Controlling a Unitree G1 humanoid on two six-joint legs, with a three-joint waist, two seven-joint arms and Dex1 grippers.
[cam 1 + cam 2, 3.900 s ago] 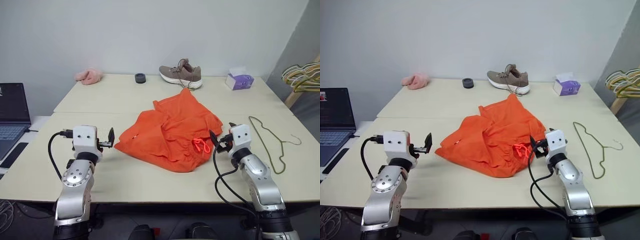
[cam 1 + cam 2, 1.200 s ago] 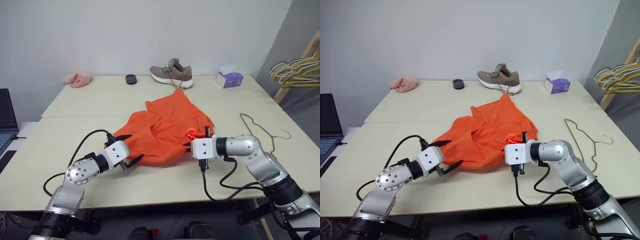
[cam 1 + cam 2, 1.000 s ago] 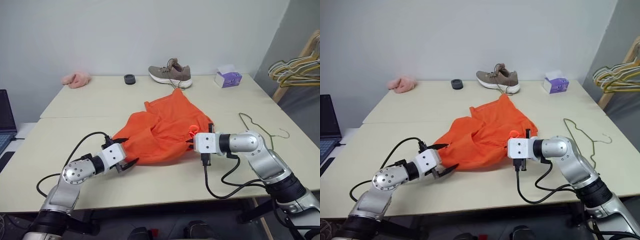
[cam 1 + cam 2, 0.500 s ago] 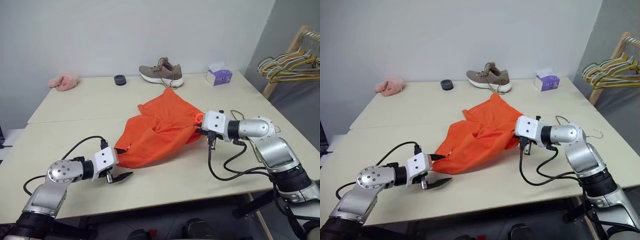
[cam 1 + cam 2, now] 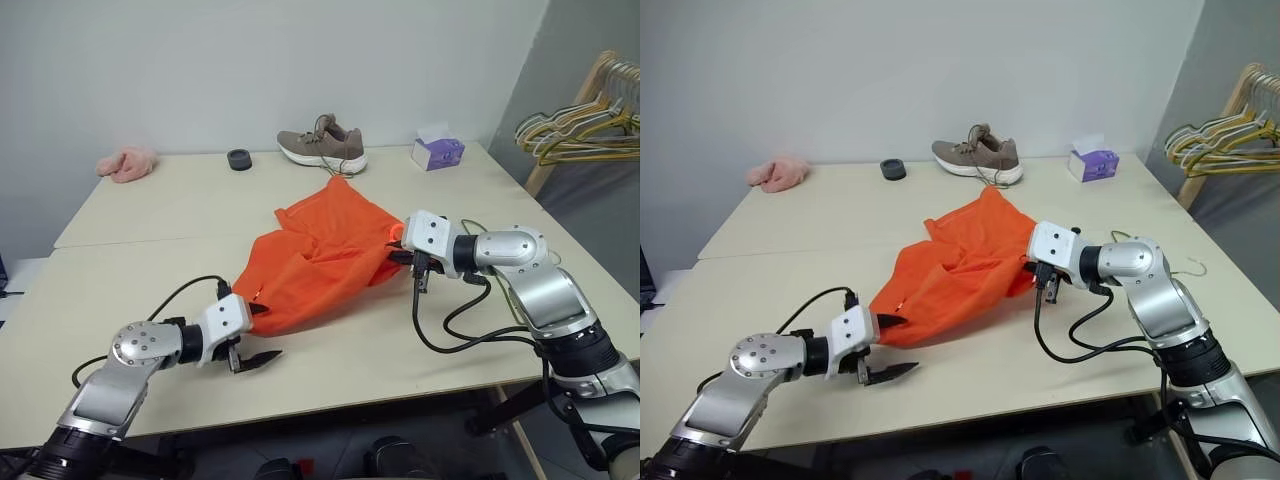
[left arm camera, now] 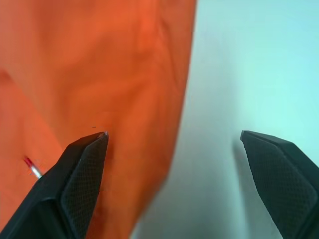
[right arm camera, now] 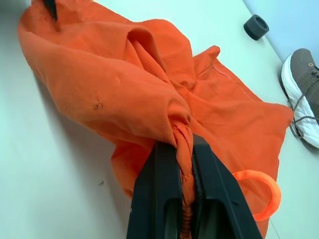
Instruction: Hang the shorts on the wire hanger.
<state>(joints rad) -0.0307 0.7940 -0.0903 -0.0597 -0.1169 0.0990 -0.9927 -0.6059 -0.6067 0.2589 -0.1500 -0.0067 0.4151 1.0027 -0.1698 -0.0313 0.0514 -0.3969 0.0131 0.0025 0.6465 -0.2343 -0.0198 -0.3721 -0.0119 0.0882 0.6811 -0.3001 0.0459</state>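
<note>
I am pinching the waistband of the shorts point(image 5: 960, 265) in my right hand point(image 7: 183, 164), its fingers clamped tight on a gathered fold of the elastic edge, so that this corner is lifting off the counter point(image 5: 150, 215) while the rest is trailing down. My left hand point(image 5: 880, 348) is hovering with its fingers spread wide at the low near corner of the cloth, one finger over the fabric and the other over bare counter, holding nothing; I judge it is lining up for a second grip on the leg end. The shorts are bright orange, rumpled and draped across the middle of the counter, a neon drawstring loop point(image 7: 259, 191) curling beside my right fingers. The wire hanger point(image 5: 1188, 268) is lying behind my right forearm, mostly hidden.
</note>
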